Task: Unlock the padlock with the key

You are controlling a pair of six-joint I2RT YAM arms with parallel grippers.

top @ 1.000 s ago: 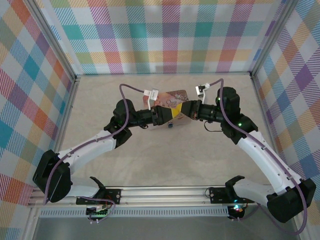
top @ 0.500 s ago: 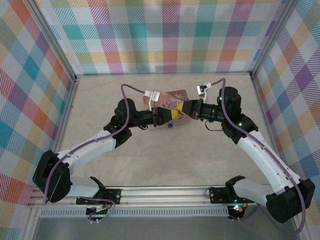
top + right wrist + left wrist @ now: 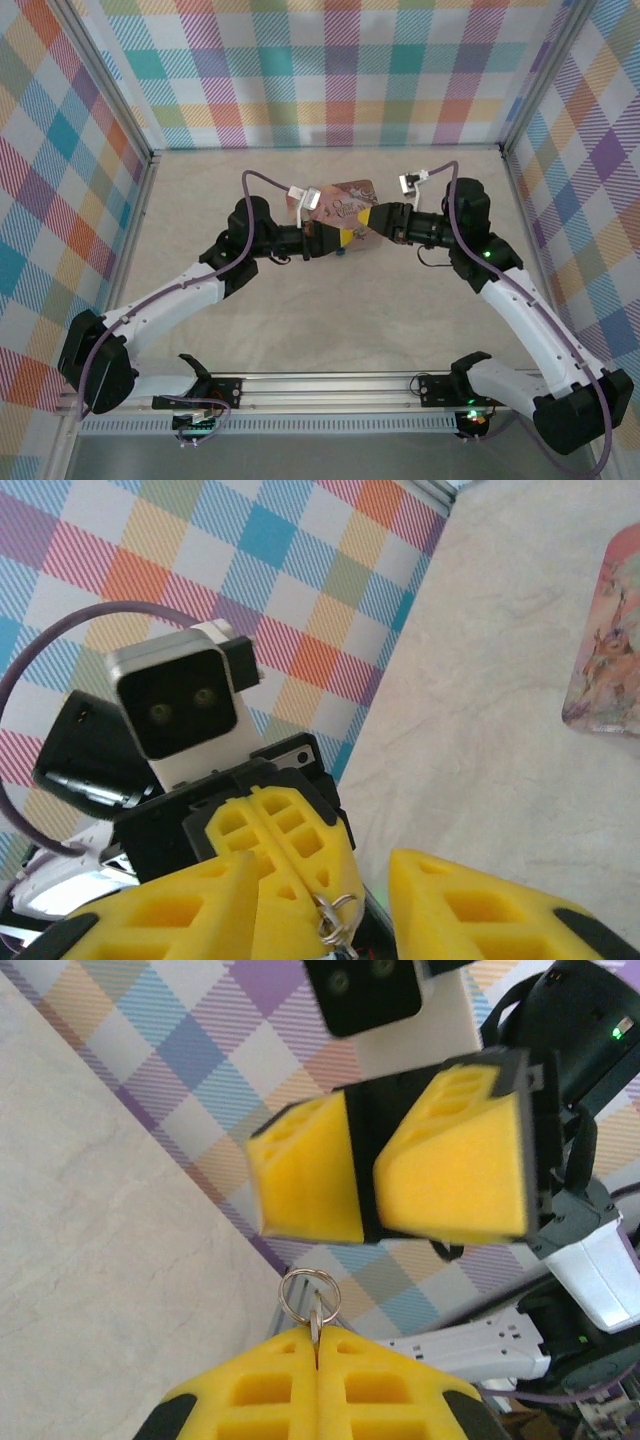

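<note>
My left gripper is shut on the key, a thin metal sliver pinched between its yellow fingertips. The key's ring sticks out past them. My right gripper faces it tip to tip, open, its yellow pads apart just beyond the ring. In the right wrist view my right gripper stands open around the left fingers, and the ring hangs at their tip. The padlock is a tiny dark speck with a bluish spot on the table, just below the two grippers.
A pink floral tin lies on the table right behind the meeting grippers, and its corner is in the right wrist view. Plaid walls close the back and both sides. Purple cables arch over both wrists.
The left gripper has shut on the key. The right gripper, shut before, has opened and let it go. Both arms stay tip to tip.
</note>
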